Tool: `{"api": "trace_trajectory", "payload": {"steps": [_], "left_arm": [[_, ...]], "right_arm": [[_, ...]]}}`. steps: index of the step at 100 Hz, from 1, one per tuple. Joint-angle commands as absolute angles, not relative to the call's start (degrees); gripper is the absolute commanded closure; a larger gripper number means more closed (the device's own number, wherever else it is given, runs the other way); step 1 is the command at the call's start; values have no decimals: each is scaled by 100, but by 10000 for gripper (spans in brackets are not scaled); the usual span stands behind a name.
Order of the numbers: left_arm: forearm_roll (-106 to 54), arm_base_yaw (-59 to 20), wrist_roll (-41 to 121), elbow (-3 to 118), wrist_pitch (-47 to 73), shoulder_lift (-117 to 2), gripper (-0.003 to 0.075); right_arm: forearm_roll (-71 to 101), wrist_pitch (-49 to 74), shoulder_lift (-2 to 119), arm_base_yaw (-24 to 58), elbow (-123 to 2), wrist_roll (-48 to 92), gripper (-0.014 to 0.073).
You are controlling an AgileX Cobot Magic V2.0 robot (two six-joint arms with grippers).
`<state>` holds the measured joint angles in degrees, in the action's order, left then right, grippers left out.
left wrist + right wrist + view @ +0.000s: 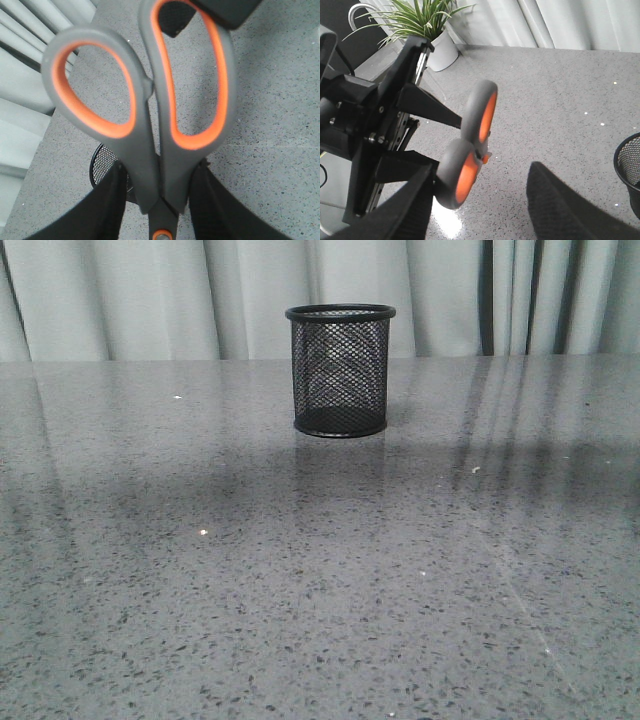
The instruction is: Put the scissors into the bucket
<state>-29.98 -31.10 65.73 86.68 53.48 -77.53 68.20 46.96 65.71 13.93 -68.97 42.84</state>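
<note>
While the front view shows no arm at all, these lines tell what each view holds.

Front view, bucket: the black mesh bucket (340,371) stands upright, far back on the table (300,580), near the middle.
Front view, behind: a pale curtain (150,295) hangs past the table's far edge.
Front view, scissors: not seen here.

Left wrist view, scissors: the scissors (150,115) fill the view, grey handles with orange inside the loops, loops pointing at the camera.
Left wrist view, left gripper: the left gripper (161,200) has its two black fingers (107,205) pressed on both sides of the scissors just under the loops, gripping them tight.
Left wrist view, bucket: part of the mesh rim (102,162) peeks out below the scissors, beside one finger.

Right wrist view, scissors: the scissors (470,150) are seen edge on, up in the air over the table, held by the other arm's black gripper (427,137).
Right wrist view, right gripper: its fingers (560,205) are spread wide apart with nothing between them.
Right wrist view, bucket: the bucket (629,170) stands at the edge of the view, well apart from the scissors.
Right wrist view, plant: a green plant (417,20) in a white pot sits at the far corner.
</note>
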Motion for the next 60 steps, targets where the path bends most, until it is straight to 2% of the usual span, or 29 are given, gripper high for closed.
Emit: {"api": "trace_trajectory", "payload": {"steps": [1, 39, 60], "left_arm": [[-3219, -3159, 6519, 8862, 4976, -7625, 551], [-2590, -3750, 6424, 8862, 4693, -7835, 551], [-2516, -3794, 6247, 8862, 4532, -7835, 551]], "right_arm": [[7169, 4502, 6487, 1403, -7097, 4364, 221], [7168, 4330, 6497, 1403, -7097, 4364, 221], [7145, 4341, 6497, 1403, -7097, 4364, 221]]}}
